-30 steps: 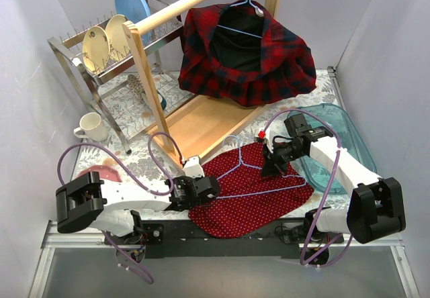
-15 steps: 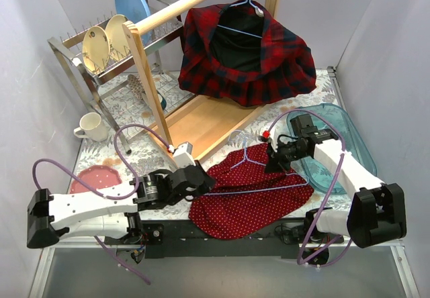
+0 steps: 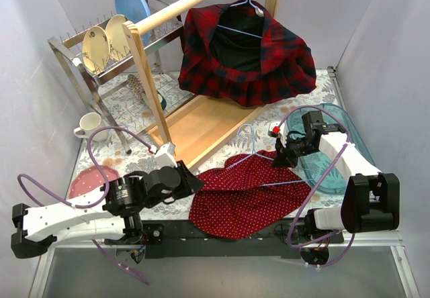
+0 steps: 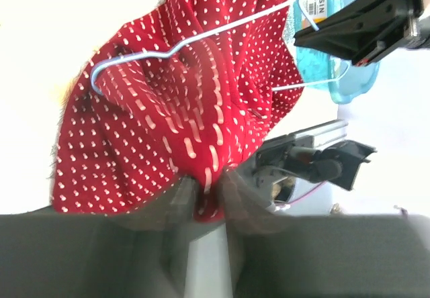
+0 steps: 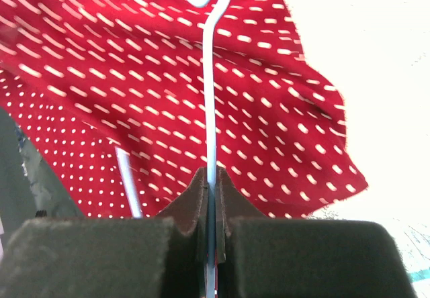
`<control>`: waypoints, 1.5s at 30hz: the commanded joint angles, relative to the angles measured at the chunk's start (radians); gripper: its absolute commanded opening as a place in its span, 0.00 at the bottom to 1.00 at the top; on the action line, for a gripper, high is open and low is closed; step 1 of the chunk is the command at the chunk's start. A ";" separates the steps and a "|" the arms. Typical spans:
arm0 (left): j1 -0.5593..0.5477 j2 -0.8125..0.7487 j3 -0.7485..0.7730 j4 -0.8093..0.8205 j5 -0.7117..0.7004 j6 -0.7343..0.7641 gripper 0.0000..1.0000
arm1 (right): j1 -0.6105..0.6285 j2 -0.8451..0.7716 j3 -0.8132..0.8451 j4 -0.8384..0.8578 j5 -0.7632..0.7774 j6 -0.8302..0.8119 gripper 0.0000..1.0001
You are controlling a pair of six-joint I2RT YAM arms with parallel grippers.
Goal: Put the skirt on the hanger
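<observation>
A red white-dotted skirt point(image 3: 245, 194) lies bunched on the table's front middle. A light blue wire hanger point(image 3: 250, 152) lies across its top, hook towards the wooden rack. My left gripper point(image 3: 191, 181) is slightly open at the skirt's left edge; in the left wrist view the cloth point(image 4: 181, 110) is between the jaws and the hanger point(image 4: 168, 51) crosses it. My right gripper point(image 3: 281, 158) is shut on the hanger's right arm; the right wrist view shows the wire point(image 5: 209, 110) clamped between the pads, over the skirt point(image 5: 121, 76).
A wooden clothes rack point(image 3: 195, 120) stands behind, with a red plaid garment point(image 3: 259, 63) on another hanger. A blue plastic basin point(image 3: 342, 147) is at the right, a dish rack point(image 3: 111, 50) with plates at back left, a mug point(image 3: 91, 127) and a red plate point(image 3: 84, 180) at left.
My left arm has risen, drawing the skirt's edge with it. My right gripper has moved right with the hanger. The skirt has stayed about as wide.
</observation>
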 commanded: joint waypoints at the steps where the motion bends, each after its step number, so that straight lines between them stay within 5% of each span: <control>1: 0.007 -0.011 -0.060 -0.061 0.063 -0.045 0.37 | -0.009 0.012 0.031 -0.059 -0.053 -0.095 0.01; 2: 0.007 -0.002 -0.087 -0.050 0.080 -0.042 0.57 | -0.008 0.013 0.029 -0.062 -0.065 -0.097 0.01; 3: 0.007 0.004 -0.090 -0.023 0.105 0.000 0.63 | -0.009 0.015 0.027 -0.062 -0.068 -0.095 0.01; 9: 0.005 0.116 0.118 0.081 0.180 0.358 0.65 | -0.009 0.030 0.018 -0.049 -0.065 -0.086 0.01; 13: -0.017 0.318 0.213 0.227 0.376 0.625 0.65 | -0.008 0.035 0.015 -0.048 -0.070 -0.084 0.01; 20: -0.171 0.821 0.408 0.293 0.153 1.063 0.73 | -0.008 0.038 0.014 -0.065 -0.071 -0.084 0.01; 32: -0.185 0.955 0.314 0.460 -0.252 1.200 0.77 | -0.008 0.029 0.004 -0.072 -0.088 -0.094 0.01; 45: -0.142 0.908 0.333 0.319 -0.263 1.174 0.54 | -0.009 0.044 0.011 -0.072 -0.072 -0.086 0.01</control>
